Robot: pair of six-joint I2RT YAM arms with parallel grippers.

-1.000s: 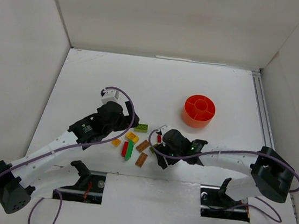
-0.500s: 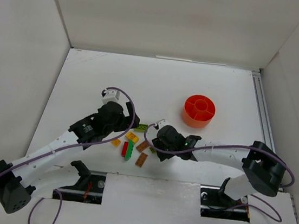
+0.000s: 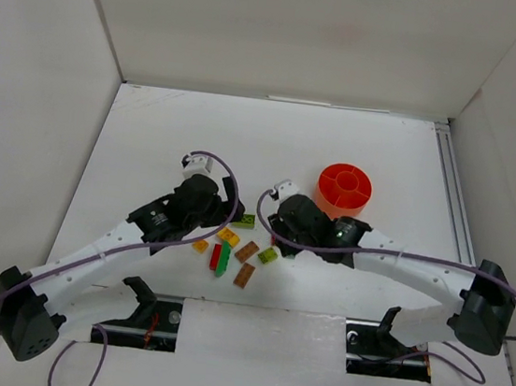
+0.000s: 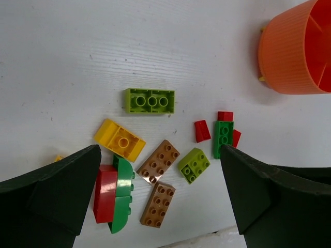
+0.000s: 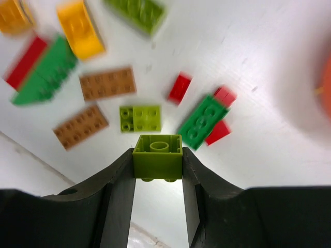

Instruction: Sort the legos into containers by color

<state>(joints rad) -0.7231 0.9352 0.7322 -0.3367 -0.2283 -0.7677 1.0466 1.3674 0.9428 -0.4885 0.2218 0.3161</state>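
My right gripper (image 5: 158, 157) is shut on a small lime brick (image 5: 158, 155) and holds it above the pile; in the top view the gripper (image 3: 277, 228) is just right of the pile. Below it lie a lime brick (image 5: 140, 118), two brown bricks (image 5: 107, 83), a green brick (image 5: 202, 121) and red bits (image 5: 179, 88). My left gripper (image 4: 160, 155) is open and empty above the pile, by the long lime brick. It sees a long lime brick (image 4: 150, 100), a yellow brick (image 4: 120, 139) and a red-and-green pair (image 4: 115, 192). The orange-red bowl (image 3: 343, 191) stands to the right.
The pile (image 3: 232, 251) lies near the table's front edge, between the two arms. A small orange brick (image 3: 200, 245) sits at its left. White walls close the table at the back and sides. A rail (image 3: 450, 198) runs along the right side.
My right gripper has moved from the near side of the pile toward the back and the bowl, holding the lime brick. My left gripper has shifted slightly right.
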